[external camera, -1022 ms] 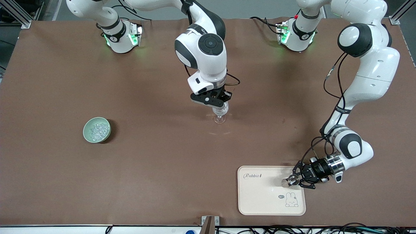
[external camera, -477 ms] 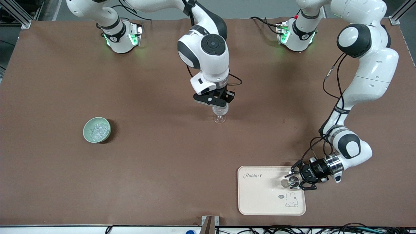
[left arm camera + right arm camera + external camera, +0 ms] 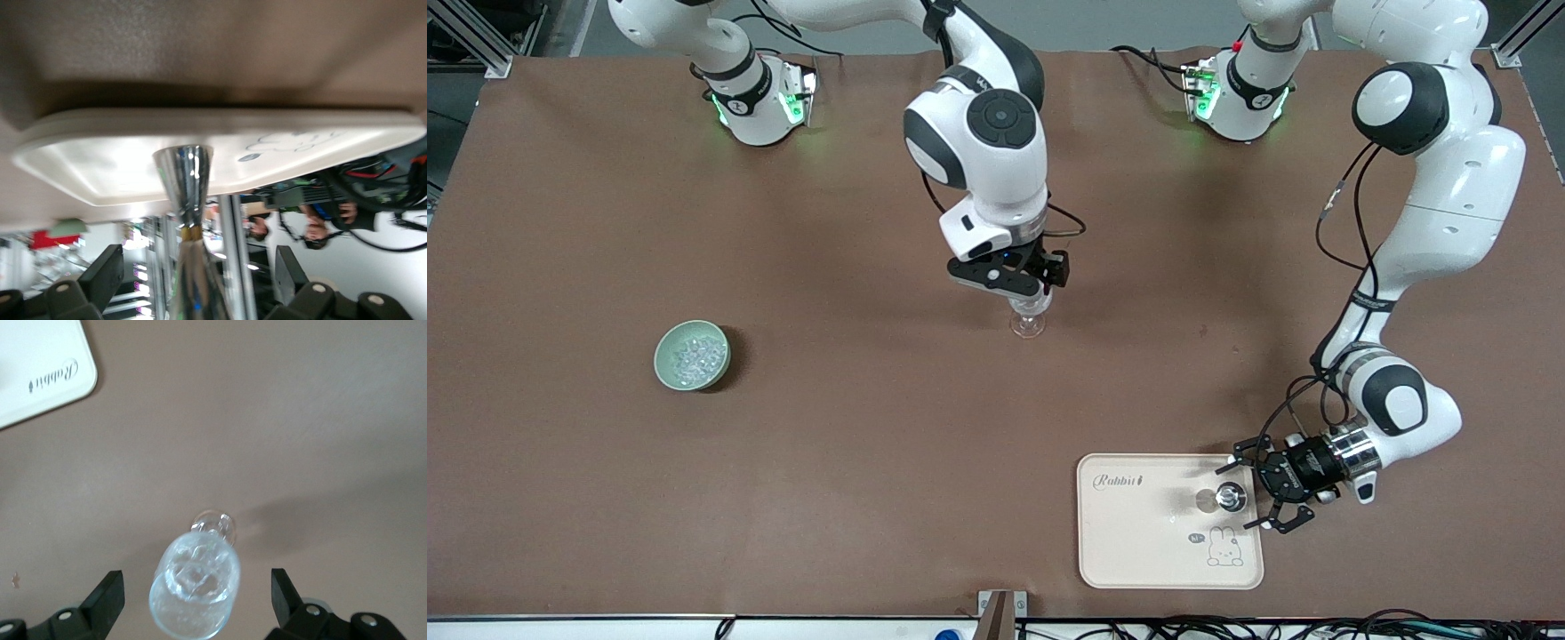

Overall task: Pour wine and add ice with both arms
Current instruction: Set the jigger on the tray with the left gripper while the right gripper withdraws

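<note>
A clear stemmed glass (image 3: 1029, 322) stands at the table's middle, with lumps of ice (image 3: 199, 577) in its bowl. My right gripper (image 3: 1024, 286) hangs open just above it, its fingers (image 3: 107, 592) well clear on both sides. A pale green bowl (image 3: 692, 356) toward the right arm's end holds more ice. A shiny metal measuring cup (image 3: 1232, 498) stands on the cream tray (image 3: 1138, 551). My left gripper (image 3: 1252, 495) is open around that cup (image 3: 183, 177), not touching it. The wine shows as clear liquid in the stemmed glass.
The tray sits near the table's front edge toward the left arm's end, with a rabbit drawing (image 3: 1224, 547) on it. Brown tabletop lies bare between the bowl, the glass and the tray. Cables run along the front edge.
Both grippers have opened: the right let go of ice above the stemmed glass, the left let go of the metal cup. The left hand drew back slightly toward the tray's edge.
</note>
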